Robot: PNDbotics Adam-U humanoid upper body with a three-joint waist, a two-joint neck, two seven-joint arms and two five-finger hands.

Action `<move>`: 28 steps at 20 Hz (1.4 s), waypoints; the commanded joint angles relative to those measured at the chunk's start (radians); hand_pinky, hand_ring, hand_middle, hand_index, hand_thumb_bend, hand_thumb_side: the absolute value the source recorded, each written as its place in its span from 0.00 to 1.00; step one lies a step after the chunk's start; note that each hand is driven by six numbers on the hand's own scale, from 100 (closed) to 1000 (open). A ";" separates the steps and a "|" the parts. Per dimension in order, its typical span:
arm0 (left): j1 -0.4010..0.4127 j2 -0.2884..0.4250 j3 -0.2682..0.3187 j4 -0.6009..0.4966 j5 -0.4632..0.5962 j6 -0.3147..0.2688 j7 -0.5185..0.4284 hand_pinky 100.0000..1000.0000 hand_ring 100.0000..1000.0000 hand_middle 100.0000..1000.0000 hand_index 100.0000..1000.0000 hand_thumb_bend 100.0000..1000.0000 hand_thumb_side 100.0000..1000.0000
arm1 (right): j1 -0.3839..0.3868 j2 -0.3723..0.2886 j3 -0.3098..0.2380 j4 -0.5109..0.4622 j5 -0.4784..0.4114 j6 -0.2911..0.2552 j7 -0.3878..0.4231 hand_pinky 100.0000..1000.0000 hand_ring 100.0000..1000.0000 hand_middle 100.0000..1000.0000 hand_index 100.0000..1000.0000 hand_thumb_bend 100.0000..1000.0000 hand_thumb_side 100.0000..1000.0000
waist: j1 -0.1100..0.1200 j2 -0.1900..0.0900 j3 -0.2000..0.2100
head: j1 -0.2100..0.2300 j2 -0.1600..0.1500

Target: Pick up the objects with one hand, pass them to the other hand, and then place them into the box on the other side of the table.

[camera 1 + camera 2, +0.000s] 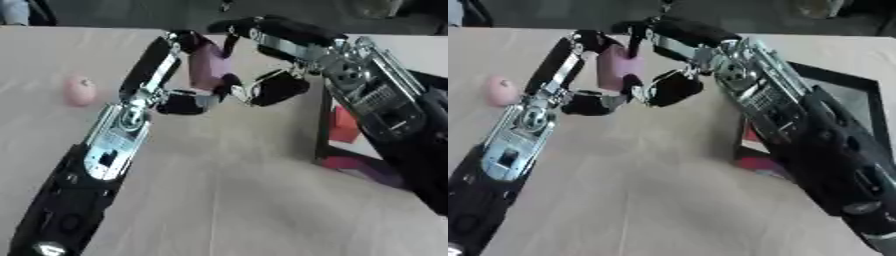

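You're holding the pink block up between both hands: left hand is curling fingers and thumb around it, right hand is closing on it from the other side. 1 pink round object is sitting on the table left of your left hand. The box is lying under your right forearm, red items inside.

table: my table with a beige cloth | left: small pink round thing | right: black box, red things inside
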 commanded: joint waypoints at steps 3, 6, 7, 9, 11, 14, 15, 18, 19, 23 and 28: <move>-0.018 -0.001 -0.004 -0.009 0.000 0.001 -0.007 0.70 0.57 0.46 0.48 0.01 0.00 | -0.011 -0.007 -0.011 -0.016 0.008 -0.001 -0.012 1.00 1.00 0.90 1.00 0.00 0.20 | -0.010 -0.025 -0.002 | -0.003 0.006; -0.018 -0.001 -0.004 -0.009 0.000 0.002 -0.008 0.70 0.57 0.46 0.48 0.01 0.00 | -0.009 -0.009 -0.015 -0.017 0.015 0.003 -0.023 1.00 1.00 0.91 1.00 0.00 0.18 | -0.009 -0.025 -0.003 | -0.003 0.006; -0.018 -0.001 -0.004 -0.009 0.000 0.001 -0.008 0.70 0.57 0.46 0.48 0.01 0.00 | -0.009 -0.009 -0.016 -0.017 0.017 0.004 -0.026 1.00 1.00 0.91 1.00 0.00 0.17 | -0.009 -0.024 -0.003 | -0.003 0.006; -0.017 -0.001 -0.005 -0.010 0.001 0.001 -0.007 0.70 0.57 0.46 0.48 0.01 0.00 | -0.008 -0.009 -0.017 -0.016 0.019 0.006 -0.030 1.00 1.00 0.91 1.00 0.00 0.17 | -0.009 -0.024 -0.004 | -0.004 0.006; -0.017 0.000 -0.005 -0.010 0.000 0.000 -0.008 0.70 0.57 0.46 0.48 0.01 0.00 | -0.007 -0.011 -0.019 -0.014 0.019 0.006 -0.032 1.00 1.00 0.92 1.00 0.00 0.17 | -0.008 -0.025 -0.005 | -0.003 0.006; -0.017 0.001 -0.007 -0.011 0.001 0.001 -0.010 0.70 0.57 0.46 0.48 0.02 0.00 | -0.006 -0.014 -0.024 -0.013 0.020 0.004 -0.039 1.00 1.00 0.95 1.00 0.00 0.14 | -0.008 -0.026 -0.007 | -0.003 0.006; -0.017 0.001 -0.007 -0.011 0.000 0.002 -0.011 0.70 0.57 0.46 0.48 0.02 0.00 | -0.005 -0.015 -0.026 -0.015 0.020 0.004 -0.043 1.00 1.00 0.96 1.00 0.00 0.11 | -0.008 -0.026 -0.007 | -0.002 0.006; -0.017 0.001 -0.008 -0.011 0.001 0.003 -0.013 0.70 0.57 0.46 0.48 0.02 0.00 | -0.003 -0.016 -0.028 -0.016 0.020 0.005 -0.056 1.00 1.00 1.00 1.00 0.00 0.11 | -0.008 -0.026 -0.008 | -0.001 0.006; -0.017 0.001 -0.008 -0.011 0.001 0.003 -0.013 0.70 0.57 0.45 0.48 0.02 0.00 | -0.002 -0.016 -0.028 -0.014 0.018 0.004 -0.058 1.00 1.00 1.00 1.00 0.00 0.11 | -0.008 -0.026 -0.008 | -0.001 0.006; -0.018 0.002 -0.009 -0.014 0.004 0.002 -0.010 0.70 0.57 0.45 0.48 0.02 0.00 | -0.003 -0.012 -0.021 0.000 0.002 -0.006 -0.052 1.00 1.00 1.00 1.00 0.00 0.15 | -0.007 -0.026 -0.009 | -0.003 0.006; -0.019 0.002 -0.010 -0.017 0.006 -0.002 -0.006 0.70 0.57 0.45 0.48 0.02 0.00 | -0.003 -0.010 -0.018 0.016 -0.020 -0.013 -0.038 1.00 1.00 1.00 1.00 0.00 0.22 | -0.007 -0.026 -0.008 | -0.004 0.006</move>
